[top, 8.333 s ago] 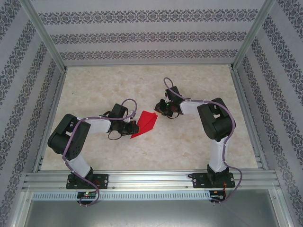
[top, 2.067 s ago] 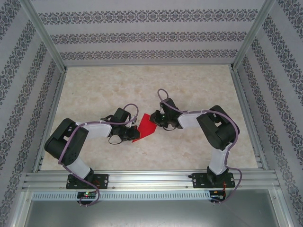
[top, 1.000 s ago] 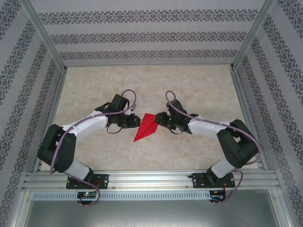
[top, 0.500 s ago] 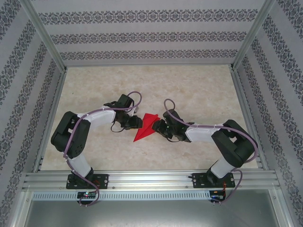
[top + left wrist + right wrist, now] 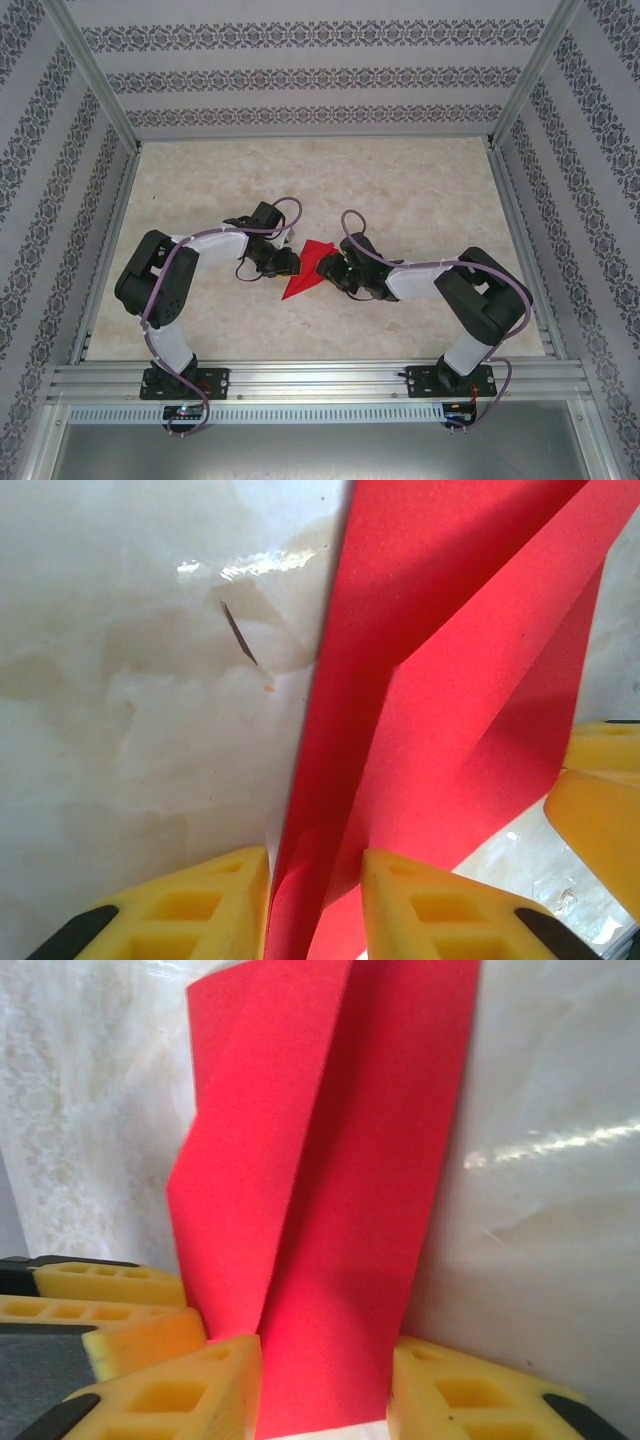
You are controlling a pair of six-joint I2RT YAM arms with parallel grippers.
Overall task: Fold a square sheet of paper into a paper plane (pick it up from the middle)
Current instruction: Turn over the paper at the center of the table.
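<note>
While the left gripper [image 5: 284, 262] reaches in from the left, its yellow fingers [image 5: 215, 905] sit narrowly apart, a raised fold of the paper plane [image 5: 303, 274] filling the gap; whether they truly pinch it is unclear. The plane lies mid-table [image 5: 400, 190], between both grippers. The right gripper [image 5: 334, 268] straddles its opposite edge, fingers spread.

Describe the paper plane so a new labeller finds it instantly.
On the pale marble tabletop, look at the centre, where the left gripper and right gripper meet. Between them sits the paper plane: a bright red creased dart, the only red thing there.
</note>
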